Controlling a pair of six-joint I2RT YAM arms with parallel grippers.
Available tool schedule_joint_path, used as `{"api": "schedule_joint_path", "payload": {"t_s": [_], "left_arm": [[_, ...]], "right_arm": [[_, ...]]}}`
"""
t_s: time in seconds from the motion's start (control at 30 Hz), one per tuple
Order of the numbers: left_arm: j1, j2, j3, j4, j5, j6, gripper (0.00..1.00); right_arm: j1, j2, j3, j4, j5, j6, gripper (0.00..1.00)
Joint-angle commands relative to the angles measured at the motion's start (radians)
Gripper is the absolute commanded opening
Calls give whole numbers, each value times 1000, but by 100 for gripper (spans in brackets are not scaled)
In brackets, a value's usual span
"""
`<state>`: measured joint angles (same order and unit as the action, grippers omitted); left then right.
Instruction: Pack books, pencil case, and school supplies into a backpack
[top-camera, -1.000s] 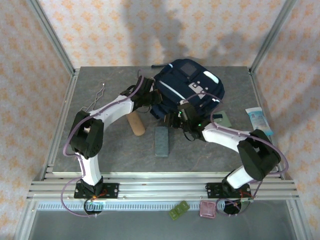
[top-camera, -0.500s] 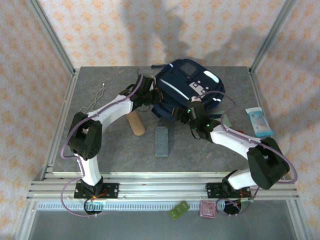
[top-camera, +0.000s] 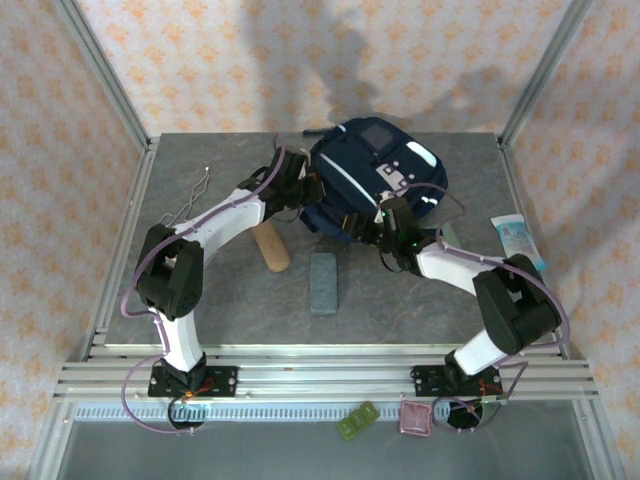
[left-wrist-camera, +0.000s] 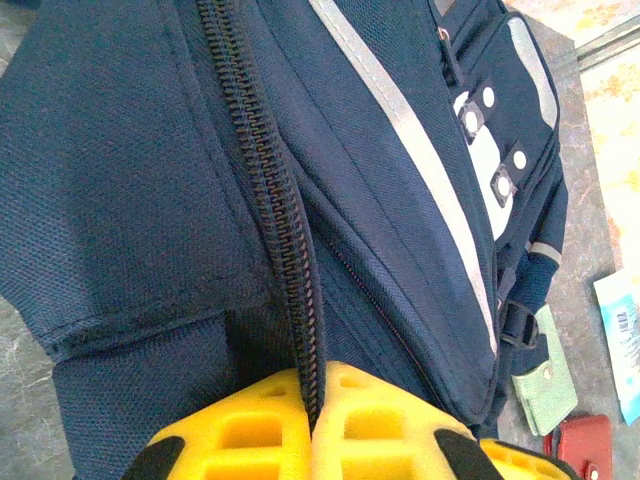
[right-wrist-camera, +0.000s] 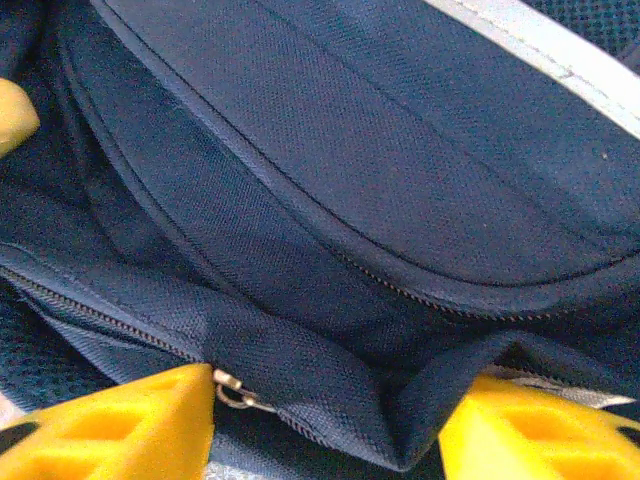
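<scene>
Backpack (top-camera: 375, 180): navy, lying at the back centre of the worktop (top-camera: 200, 290), grey patch facing up, pale stripes across its front.

Left end effector (left-wrist-camera: 312, 410): closed tight on the backpack. Its yellow fingers meet on the zip (left-wrist-camera: 290, 250) line at the bag's near-left edge, and the fabric is drawn up into them.

Right end effector (right-wrist-camera: 325, 430): fingers standing apart at the bag's near edge. A loose fold of navy fabric lies between them, with a small metal zip ring (right-wrist-camera: 232, 390) just beside the left-hand finger. No firm pinch on the fold can be confirmed.

Left arm (top-camera: 225, 215): elbow raised at the near left. The white forearm reaches diagonally back and to the right, onto the bag's left flank.

Right arm (top-camera: 455, 265): elbow raised at the near right. The forearm runs back and to the left, with the wrist low against the bag's front edge.

Tan case (top-camera: 271, 247): on the worktop, just in front of the bag's left corner.

Grey-blue case (top-camera: 324, 282): flat on the worktop, near the tan case and between the two forearms.

Green piece (left-wrist-camera: 545, 370): beside the bag's right side, with a red item (left-wrist-camera: 585, 445) close to it.

Pale blue packet (top-camera: 518, 243): at the right edge, well apart from the bag.

Thin wire (top-camera: 192, 200): at the far left.
</scene>
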<state>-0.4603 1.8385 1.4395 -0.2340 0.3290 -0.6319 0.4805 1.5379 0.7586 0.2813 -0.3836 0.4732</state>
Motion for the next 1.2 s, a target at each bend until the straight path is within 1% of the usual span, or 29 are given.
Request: {"api": "schedule_joint_path", "payload": {"t_s": [0.0,0.03,0.1,0.13,0.2,0.27,0.33,0.37,0.43,0.5,0.57,0.7,0.83,0.87,0.97,1.0,1.07,1.17], "left_arm": [[-23,-58,45,68,84,-11,0],[-23,-55,45,71,84,-12,0],[-23,-53,48,75,84,-15,0],[-23,-51,51,76,84,-14,0],[-23,-46,62,65,75,-7,0],[-22,-47,61,60,62,-2,0],[-20,-48,55,64,59,-2,0],[-20,-50,52,67,61,-4,0],[-18,-51,50,71,65,-6,0],[-18,-53,50,74,68,-10,0],[-20,-56,52,79,73,-15,0],[-19,-63,56,79,79,-18,0],[-20,-80,53,81,81,-23,0],[-20,-82,53,79,83,-22,0],[-20,-91,52,77,90,-23,0],[-20,-93,49,80,94,-24,0],[-21,-96,48,81,97,-25,0],[-23,-96,40,80,99,-23,0]], "right_arm": [[13,-47,-7,135,-77,-18,53],[16,-53,-5,103,-54,-43,53],[18,-55,-10,72,-52,-76,36],[18,-55,-10,51,-50,-82,32],[20,-78,-25,32,-50,-87,29],[20,-136,-65,29,-25,-85,29],[20,-189,-98,20,-8,-81,30],[20,-214,-115,16,-4,-75,32],[20,-253,-145,13,-1,-63,42],[20,-280,-169,9,11,-62,48],[20,-282,-176,9,20,-71,48],[18,-231,-159,35,9,-70,42],[18,-172,-131,75,4,-68,38],[18,-163,-124,90,11,-66,40],[17,-126,-82,106,39,-69,51],[15,-113,-64,105,51,-73,52],[12,-91,-20,103,61,-91,54],[10,-68,36,88,66,-115,54]]}}
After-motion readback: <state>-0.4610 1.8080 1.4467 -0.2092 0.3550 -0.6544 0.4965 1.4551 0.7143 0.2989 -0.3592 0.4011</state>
